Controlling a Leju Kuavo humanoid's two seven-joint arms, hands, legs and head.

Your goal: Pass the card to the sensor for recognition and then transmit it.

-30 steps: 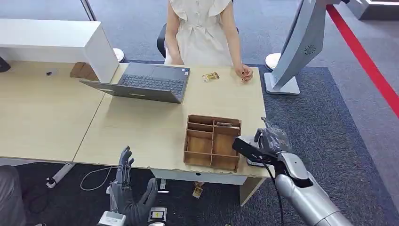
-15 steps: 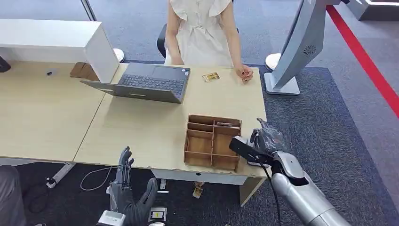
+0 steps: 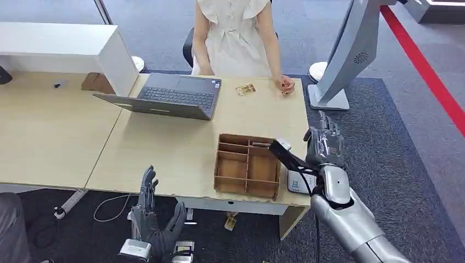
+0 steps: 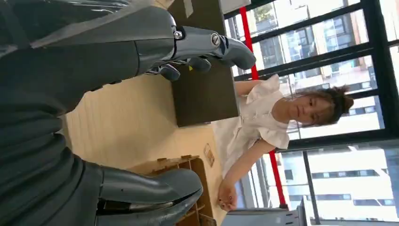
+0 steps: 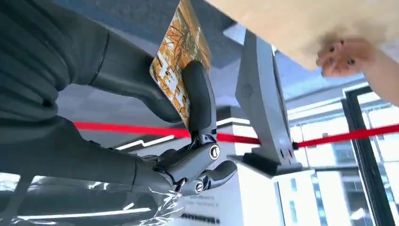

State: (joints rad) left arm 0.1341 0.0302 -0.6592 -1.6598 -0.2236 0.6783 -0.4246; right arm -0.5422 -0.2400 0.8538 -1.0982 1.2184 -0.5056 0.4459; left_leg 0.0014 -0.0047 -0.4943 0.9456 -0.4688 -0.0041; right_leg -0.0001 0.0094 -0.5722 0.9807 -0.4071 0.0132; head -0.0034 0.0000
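- Right hand (image 3: pixel 324 143) is raised beside the surface's (image 3: pixel 164 153) right edge, fingers pointing up. In the right wrist view it pinches the card (image 5: pixel 181 61) between thumb and a finger, so the card stands edge-up, held by one end with most of its printed face left free.
- Judgement: that grip makes sense for a scan, since a bare face can be shown to a reader w/o the fingers covering it.
- Sensor (image 3: pixel 299 181), a small white box, sits at the surface's near right corner, just beside the wooden organizer (image 3: pixel 248 164). Hand is above and a bit beyond it, apart from it, not touching. Can't tell from the pics whether the scan is done.
- Left hand (image 3: pixel 151 219) hangs low, below the surface's front edge, fingers spread, holding nothing. Prob. parked out of the way, as this is a one-hand job.
- Person (image 3: pixel 236 33) sits at the far side behind the laptop (image 3: pixel 170 96), one hand (image 3: pixel 285 85) resting on the surface's far right corner; likely the one to receive the card, so the right-side route suits.
- Another small card-like item (image 3: pixel 245 89) lies near the person; too small to ID.
- Risk: the pinch holds only one end, so a knock could twist the card loose.
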